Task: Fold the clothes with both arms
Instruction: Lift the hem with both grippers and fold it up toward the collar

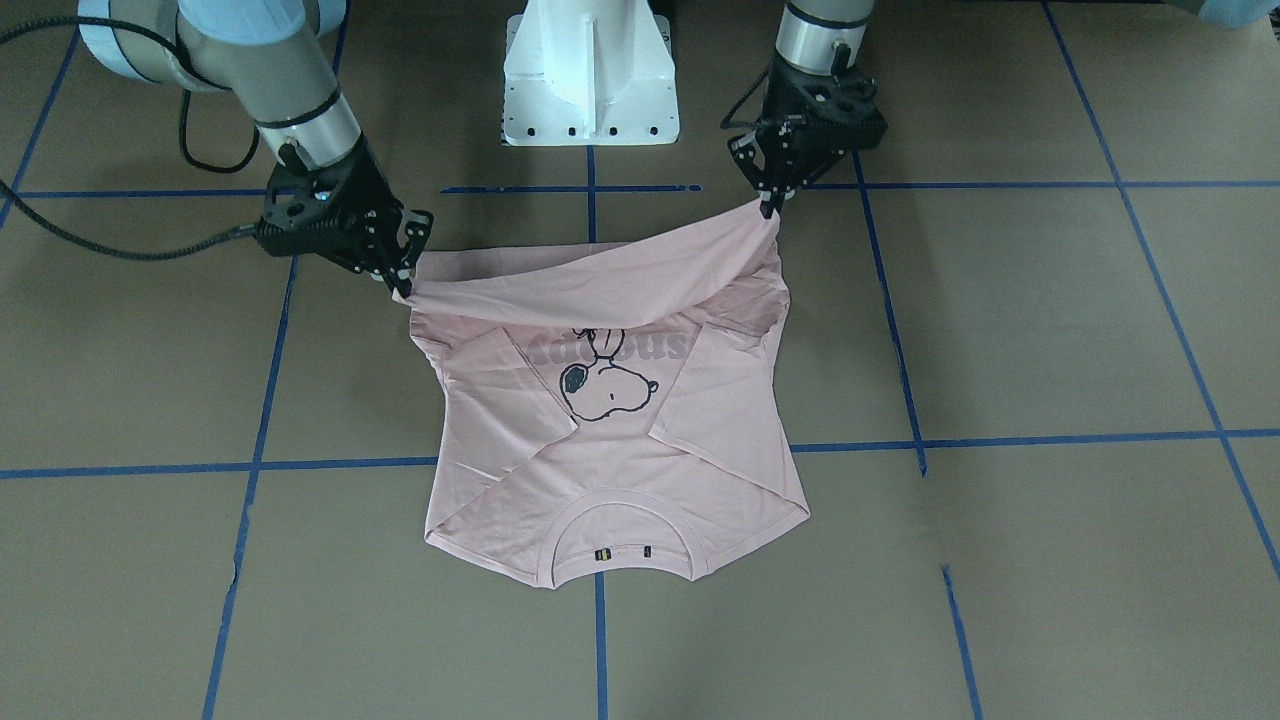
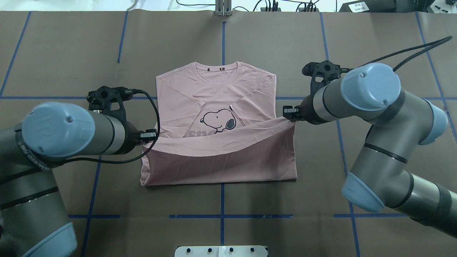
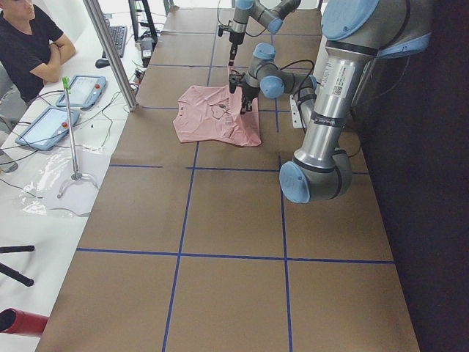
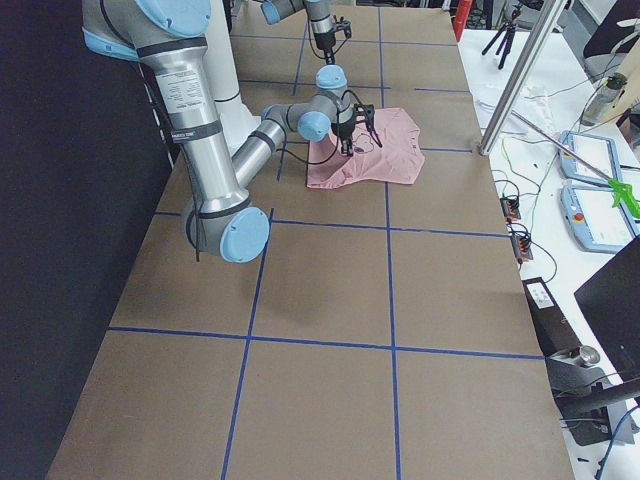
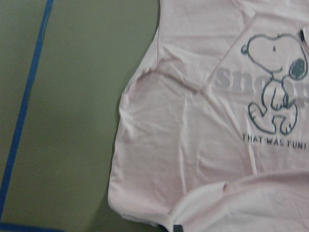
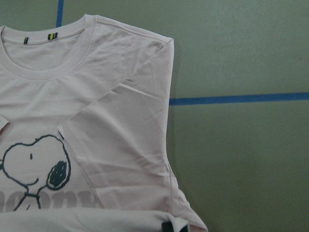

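T-shirt (image 2: 185,107) hem edge aloft between left gripper (image 2: 153,135) and right gripper (image 2: 287,111).

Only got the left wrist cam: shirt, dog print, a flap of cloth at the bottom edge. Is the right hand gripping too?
Observer: Yes. In the overhead view the right hand is shut on one corner of the hem of the shirt. The left hand is on the other corner.
Operator: Hem straight across?
Observer: No. It droops in the middle between the two hands.
Operator: Collar end flat?
Observer: Yes. The collar lies flat on the table, on the side away from the robot.
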